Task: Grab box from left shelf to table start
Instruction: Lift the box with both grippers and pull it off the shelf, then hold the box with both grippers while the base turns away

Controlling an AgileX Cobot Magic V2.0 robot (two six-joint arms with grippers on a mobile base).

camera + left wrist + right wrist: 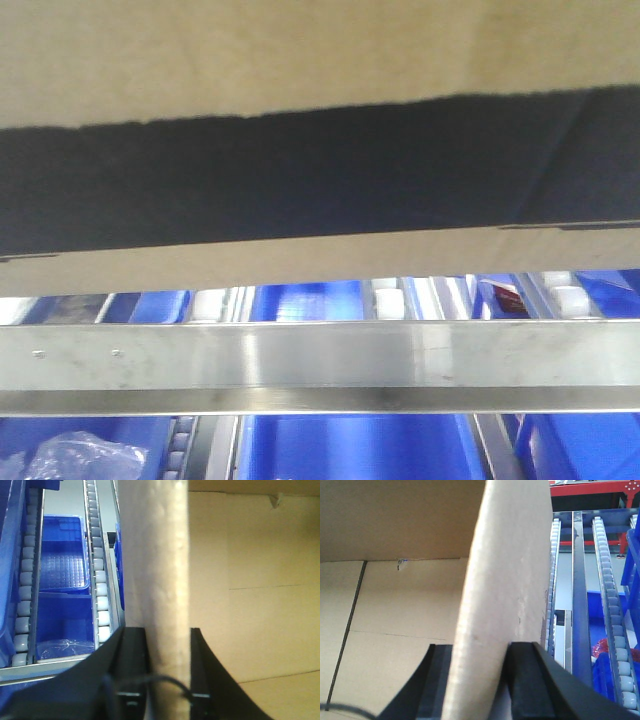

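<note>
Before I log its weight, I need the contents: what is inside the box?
Both wrist views show only bare cardboard panels inside the box; no contents visible. The walls pinched by the left tool and right tool cover the rest.

Background is pretty much all blue bins sitting in lanes between white roller tracks, with the rollers running off in long rows. One bin down low has a crumpled clear plastic bag in it. Another holds something red that I can't make out. Way at the back there's a red metal frame across the top. What looks like pale grey floor shows past the bins. Lighting's even, a bit washed out.
</note>
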